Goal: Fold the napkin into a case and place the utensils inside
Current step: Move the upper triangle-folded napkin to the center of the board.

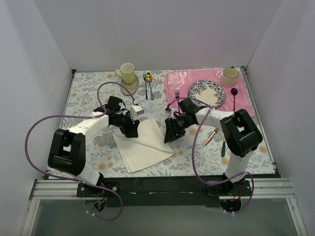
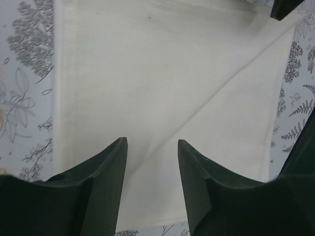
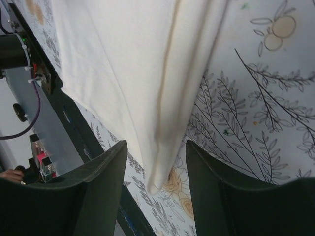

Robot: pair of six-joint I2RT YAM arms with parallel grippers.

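White walls box in a table (image 1: 88, 93) covered by a leaf-print cloth. Nearest the arm bases lies the napkin (image 1: 145, 147), a cream sheet set askew with one layer turned over along a diagonal crease (image 2: 216, 98), so the case looks only begun. The left hand (image 1: 130, 129) stands over the napkin's far-left edge, fingers apart with nothing between them, likely placed to pin or pinch the cloth. The right hand (image 1: 173, 134) is at the napkin's right edge, fingers also apart and straddling the doubled hem, probably to lift it for another fold. To the right, the copper knife (image 1: 211, 136) and teal-handled spoon (image 1: 223, 146) lie clear of the cloth, not yet needed. Farther off, a pink placemat (image 1: 173, 83) carries a plate (image 1: 191, 93), well away from the folding.
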